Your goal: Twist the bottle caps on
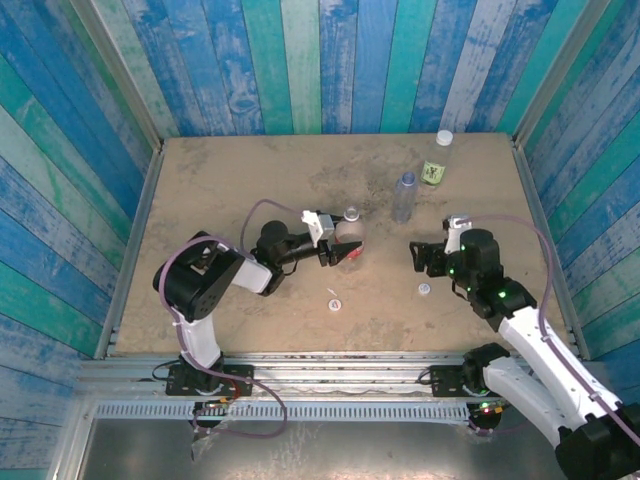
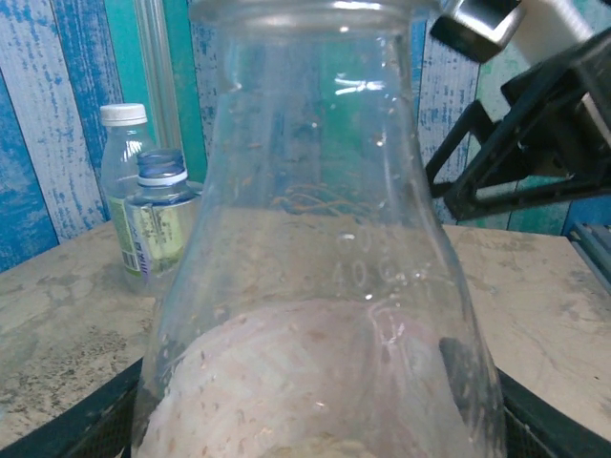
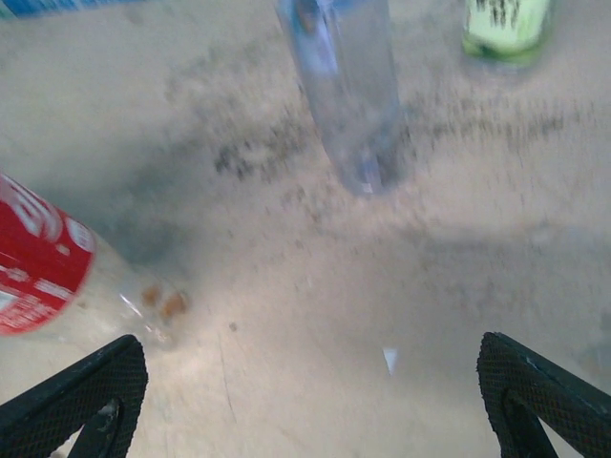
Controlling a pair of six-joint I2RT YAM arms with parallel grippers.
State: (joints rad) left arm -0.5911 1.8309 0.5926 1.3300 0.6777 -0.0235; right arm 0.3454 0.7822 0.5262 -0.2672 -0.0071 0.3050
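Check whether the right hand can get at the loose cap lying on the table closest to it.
Probably yes. The right hand is open with nothing in it, and the cap lies flat on bare table just on its near side. Nothing stands between them, so a short move down and back should do.

Both arms are built of chunky black joint housings joined by white links. The left arm and the right arm are each bolted to a black base plate, and a lilac cable loops along each. Small green lights glow on the right arm, with what looks like a red light by its base. The left gripper carries a white block. The right gripper has black fingers with cross-hatched texture.
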